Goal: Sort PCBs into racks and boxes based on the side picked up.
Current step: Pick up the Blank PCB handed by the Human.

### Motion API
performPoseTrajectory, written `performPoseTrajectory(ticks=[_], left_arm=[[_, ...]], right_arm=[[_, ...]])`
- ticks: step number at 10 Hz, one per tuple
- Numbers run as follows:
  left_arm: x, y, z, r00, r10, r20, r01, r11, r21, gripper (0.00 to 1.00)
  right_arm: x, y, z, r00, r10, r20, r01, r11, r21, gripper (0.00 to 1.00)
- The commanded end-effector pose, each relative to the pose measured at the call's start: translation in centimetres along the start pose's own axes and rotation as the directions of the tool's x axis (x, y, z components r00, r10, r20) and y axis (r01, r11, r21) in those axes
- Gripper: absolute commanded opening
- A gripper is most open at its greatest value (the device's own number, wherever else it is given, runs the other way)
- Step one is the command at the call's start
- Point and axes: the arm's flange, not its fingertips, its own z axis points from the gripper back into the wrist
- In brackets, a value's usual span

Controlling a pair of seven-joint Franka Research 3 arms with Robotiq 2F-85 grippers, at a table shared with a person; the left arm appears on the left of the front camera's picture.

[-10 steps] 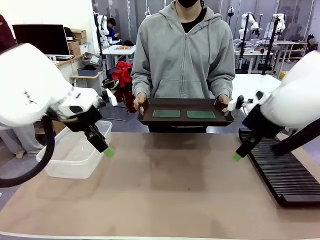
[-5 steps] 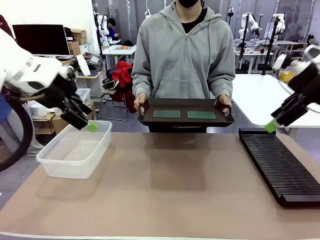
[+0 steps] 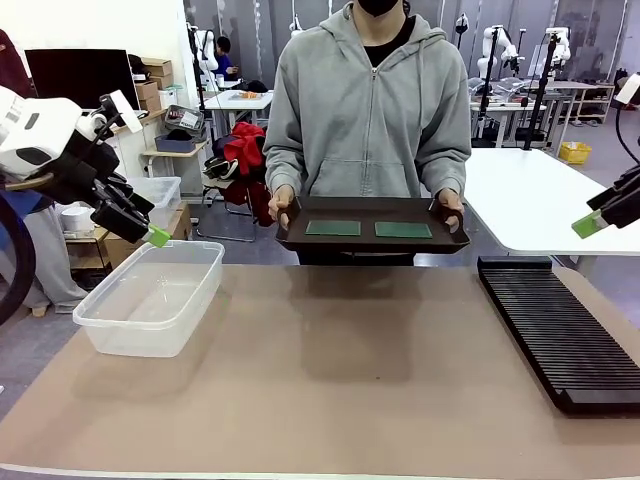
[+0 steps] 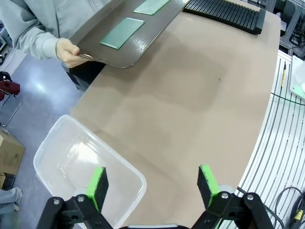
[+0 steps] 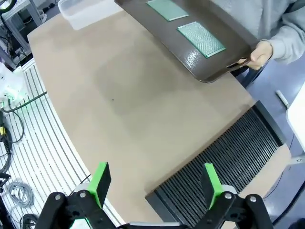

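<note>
Both arms are being drawn up and outward from over the worktop [image 3: 350,380]. The left claw [image 4: 152,183] is now being held above the box [image 3: 130,340], and the right claw [image 5: 155,183] high above the rack's side of the worktop. Each is being kept spread wide and empty. The PCBs [image 3: 333,228] are being held flat, side by side, on the tray [image 3: 370,244] in the person's hands [image 3: 281,203]. Sorting is judged not yet begun.
</note>
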Motion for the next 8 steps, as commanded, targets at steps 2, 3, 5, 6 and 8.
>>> performPoseTrajectory(ticks=[2, 3, 5, 6, 8], left_arm=[[0.4, -0.4, -0.3, 1.000, -0.017, 0.005, 0.017, 1.000, -0.016, 1.00], [0.4, -0.4, -0.3, 1.000, -0.017, 0.005, 0.017, 1.000, -0.016, 1.00], [0.4, -0.4, -0.3, 1.000, -0.017, 0.005, 0.017, 1.000, -0.016, 1.00], [0.4, -0.4, -0.2, 1.000, -0.013, 0.000, 0.013, 1.000, -0.005, 1.00], [0.6, 1.0, 0.1, 0.997, -0.050, -0.058, 0.045, 0.995, -0.092, 1.00]], right_arm=[[0.6, 0.4, -0.6, 1.000, 0.019, -0.013, -0.019, 0.999, 0.028, 1.00], [0.6, 0.4, -0.6, 1.000, 0.019, -0.013, -0.019, 0.999, 0.028, 1.00], [0.4, 0.5, -0.5, 1.000, 0.015, -0.017, -0.015, 1.000, 0.006, 1.00], [0.3, -0.6, -0.3, 1.000, -0.002, -0.030, 0.003, 1.000, 0.023, 1.00], [0.2, -2.7, 0.8, 0.999, -0.003, -0.036, 0.004, 0.999, 0.046, 1.00]])
